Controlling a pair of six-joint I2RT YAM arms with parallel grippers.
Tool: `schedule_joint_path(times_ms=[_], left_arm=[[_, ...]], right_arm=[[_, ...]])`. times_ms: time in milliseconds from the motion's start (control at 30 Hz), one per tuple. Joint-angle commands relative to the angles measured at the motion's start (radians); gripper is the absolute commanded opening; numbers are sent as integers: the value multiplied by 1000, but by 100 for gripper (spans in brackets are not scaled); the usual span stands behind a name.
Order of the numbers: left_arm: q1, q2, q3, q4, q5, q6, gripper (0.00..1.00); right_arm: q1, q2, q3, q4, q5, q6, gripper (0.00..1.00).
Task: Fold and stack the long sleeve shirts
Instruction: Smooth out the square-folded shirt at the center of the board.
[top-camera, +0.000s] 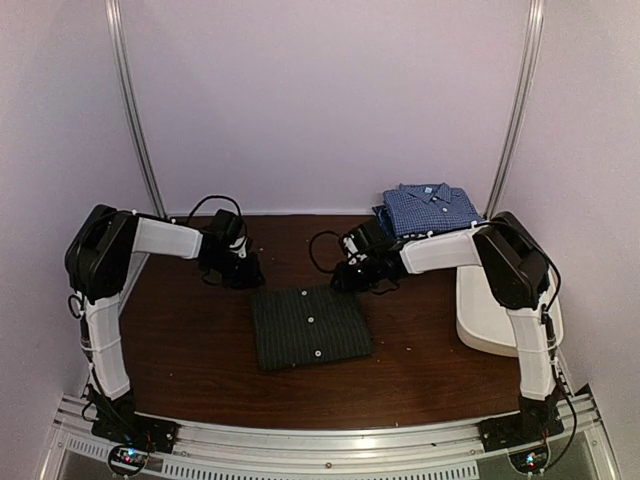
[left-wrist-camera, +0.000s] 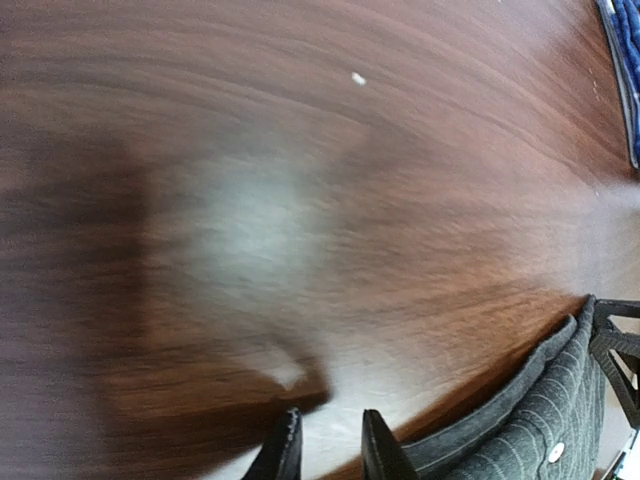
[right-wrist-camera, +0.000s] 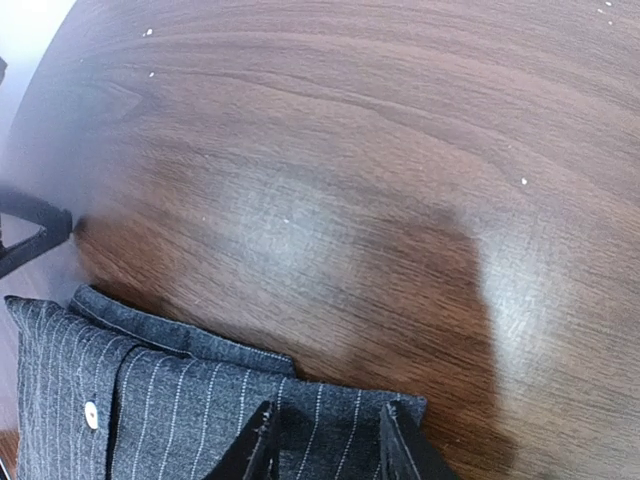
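The dark charcoal pinstriped button-up shirt (top-camera: 310, 326) lay folded into a neat rectangle at the middle of the brown wooden tabletop (top-camera: 190, 350), its white buttons facing up. Well to its right, the white oblong plastic tub (top-camera: 495, 320) sat at the tabletop's edge, partly behind the right arm. Just past the shirt's far left corner hung the left gripper (left-wrist-camera: 330, 430), its fingers a narrow gap apart with nothing between them, over bare wood. The right gripper (right-wrist-camera: 330, 430) hovered at the far right corner, fingers moderately parted above the cloth's edge, gripping nothing. Farthest back, at the right, the blue checked collared shirt (top-camera: 430, 208) lay folded, apart from the charcoal one.
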Motion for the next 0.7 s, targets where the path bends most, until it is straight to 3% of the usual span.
schedule_joint_path(times_ms=[0, 400, 667], left_arm=[[43, -103, -7, -36, -33, 32, 25], [56, -449, -329, -12, 98, -49, 42], [-18, -567, -514, 26, 175, -157, 47]], right_arm=[[-4, -35, -22, -30, 6, 2, 37], [3, -272, -169, -61, 67, -44, 40], [55, -360, -280, -37, 5, -56, 33]])
